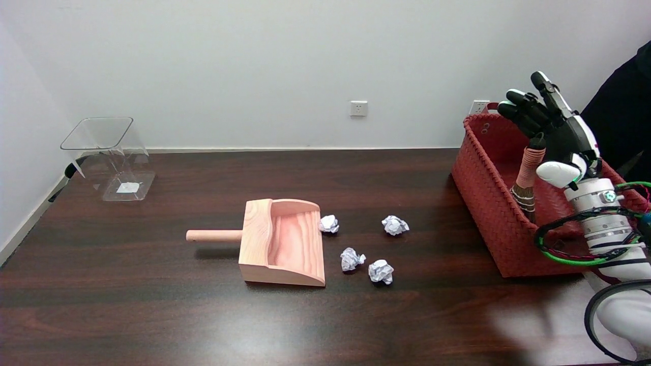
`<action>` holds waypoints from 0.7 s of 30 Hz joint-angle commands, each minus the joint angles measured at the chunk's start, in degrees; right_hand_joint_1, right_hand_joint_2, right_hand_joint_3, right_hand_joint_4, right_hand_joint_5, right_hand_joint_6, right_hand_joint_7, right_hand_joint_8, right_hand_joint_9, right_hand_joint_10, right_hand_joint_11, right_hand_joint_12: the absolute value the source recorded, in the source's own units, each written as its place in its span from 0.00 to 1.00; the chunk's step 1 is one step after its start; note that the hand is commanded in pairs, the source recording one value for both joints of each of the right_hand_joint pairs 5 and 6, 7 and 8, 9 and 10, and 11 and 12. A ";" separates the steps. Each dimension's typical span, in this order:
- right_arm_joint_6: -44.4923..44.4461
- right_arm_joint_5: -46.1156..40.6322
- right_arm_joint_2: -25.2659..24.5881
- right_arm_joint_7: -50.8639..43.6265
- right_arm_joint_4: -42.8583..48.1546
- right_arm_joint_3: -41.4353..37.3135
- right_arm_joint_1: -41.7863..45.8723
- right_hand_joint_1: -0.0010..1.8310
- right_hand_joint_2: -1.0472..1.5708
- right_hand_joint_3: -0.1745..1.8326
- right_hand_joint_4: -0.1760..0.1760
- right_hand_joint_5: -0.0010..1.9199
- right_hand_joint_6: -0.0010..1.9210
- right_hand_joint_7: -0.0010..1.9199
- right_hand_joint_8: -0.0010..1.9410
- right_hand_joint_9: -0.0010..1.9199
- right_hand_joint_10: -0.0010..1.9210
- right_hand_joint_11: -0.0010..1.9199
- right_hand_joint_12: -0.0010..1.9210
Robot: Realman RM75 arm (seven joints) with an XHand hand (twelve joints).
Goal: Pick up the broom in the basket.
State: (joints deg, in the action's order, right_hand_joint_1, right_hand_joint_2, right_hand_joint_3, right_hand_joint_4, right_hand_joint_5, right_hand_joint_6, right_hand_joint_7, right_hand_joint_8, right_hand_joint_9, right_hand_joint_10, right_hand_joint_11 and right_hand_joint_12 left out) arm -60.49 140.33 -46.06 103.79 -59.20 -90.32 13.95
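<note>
One broom (527,179) stands tilted in one red woven basket (483,198), its wrapped handle top just beside the right hand (552,132). Hand released, fingers spread, holding nothing. Well apart to its left: four crumpled paper balls (395,225), one wooden dustpan (282,243), one clear bin (109,157).

No readable text — no labels, no numbers

The table (152,305) is dark wood with a glossy sheen that catches the light. The dustpan (282,241) is pale, smooth, matt wood with visible grain. Four paper balls (380,271) are white and crumpled. At the far left, the bin (109,157) is clear, glossy plastic. The red basket (488,213) looks woven and rough-textured. The broom (526,180) has a handle wrapped in pinkish cord above coarse bristles.
</note>
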 commanded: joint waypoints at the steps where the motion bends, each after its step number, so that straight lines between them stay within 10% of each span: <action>1: 8.99 1.39 2.10 -7.71 -8.26 -8.81 9.92 0.63 0.19 0.57 0.50 0.03 0.03 0.23 0.23 0.28 0.28 0.22 0.22; 21: 15.78 1.39 0.87 -16.21 -17.59 -13.41 15.85 0.65 0.17 0.58 0.50 0.02 0.02 0.21 0.21 0.27 0.27 0.20 0.20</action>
State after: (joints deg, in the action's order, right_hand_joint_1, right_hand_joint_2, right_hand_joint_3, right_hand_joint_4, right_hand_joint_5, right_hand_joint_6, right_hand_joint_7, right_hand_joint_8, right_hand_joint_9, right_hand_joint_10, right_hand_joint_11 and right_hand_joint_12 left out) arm -49.51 141.48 -44.83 92.34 -69.76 -100.06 24.85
